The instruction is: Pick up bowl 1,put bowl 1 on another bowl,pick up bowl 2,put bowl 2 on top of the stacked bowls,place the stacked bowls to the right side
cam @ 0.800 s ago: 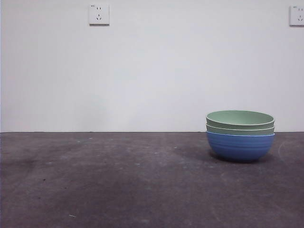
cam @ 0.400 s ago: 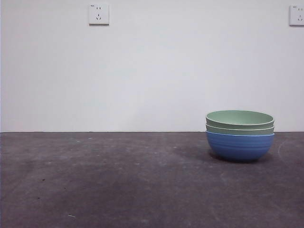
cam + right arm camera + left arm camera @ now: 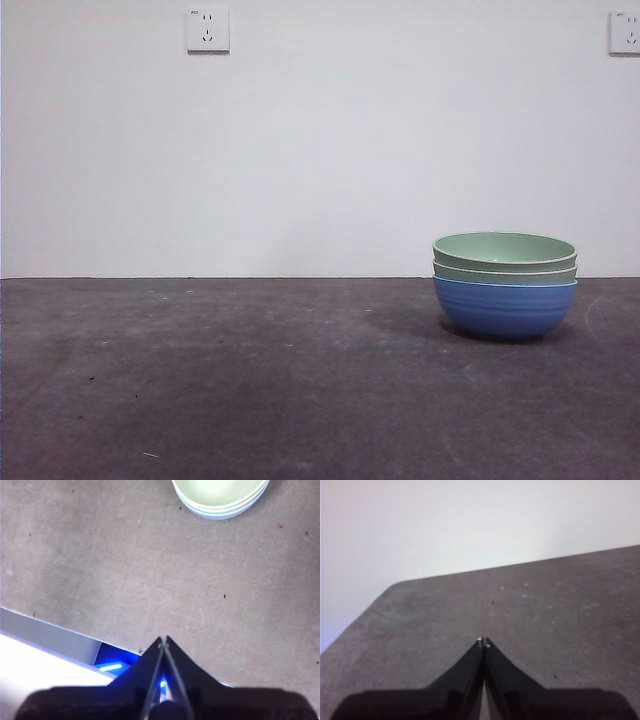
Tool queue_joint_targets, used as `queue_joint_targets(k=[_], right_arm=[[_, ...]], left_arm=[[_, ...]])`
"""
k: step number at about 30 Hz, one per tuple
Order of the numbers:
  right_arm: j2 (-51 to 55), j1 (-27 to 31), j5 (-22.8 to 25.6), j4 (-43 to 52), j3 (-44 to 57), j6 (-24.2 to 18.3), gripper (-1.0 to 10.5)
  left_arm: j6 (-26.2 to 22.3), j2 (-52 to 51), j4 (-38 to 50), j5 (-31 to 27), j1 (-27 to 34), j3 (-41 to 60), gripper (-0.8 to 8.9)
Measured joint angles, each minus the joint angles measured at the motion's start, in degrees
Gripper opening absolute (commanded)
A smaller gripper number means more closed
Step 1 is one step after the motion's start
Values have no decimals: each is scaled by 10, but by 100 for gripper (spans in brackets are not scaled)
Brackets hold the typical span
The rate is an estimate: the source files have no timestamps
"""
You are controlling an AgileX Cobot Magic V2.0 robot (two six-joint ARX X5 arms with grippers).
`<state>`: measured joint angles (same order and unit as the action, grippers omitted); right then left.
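Note:
The blue ribbed bowl stands on the right part of the table in the front view, with two pale green bowls nested inside it. In the right wrist view the same stack shows from above, well away from my right gripper, which is shut on nothing above bare table. My left gripper is shut too, with nothing in it, over the grey table near a rounded corner, and no bowl shows in its view. Neither arm appears in the front view.
The dark grey table stretches left of the stack. A white wall with two sockets stands behind it. In the right wrist view the table's edge runs close to the gripper, with a blue light below it.

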<state>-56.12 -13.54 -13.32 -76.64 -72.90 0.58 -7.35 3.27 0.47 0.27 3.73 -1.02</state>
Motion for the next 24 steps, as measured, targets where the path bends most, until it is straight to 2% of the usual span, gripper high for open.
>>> queue_joint_targets(k=[8,14,24], right_arm=[[0,0,0,0,0,0,2],[0,0,0,0,0,0,2],[0,0,0,0,0,0,2]], left_arm=[[25,-30,-110,1,0,0,-3],[50,-30,-111,1,0,0,-3],[55,-30,-111,0,0,0,-3]])
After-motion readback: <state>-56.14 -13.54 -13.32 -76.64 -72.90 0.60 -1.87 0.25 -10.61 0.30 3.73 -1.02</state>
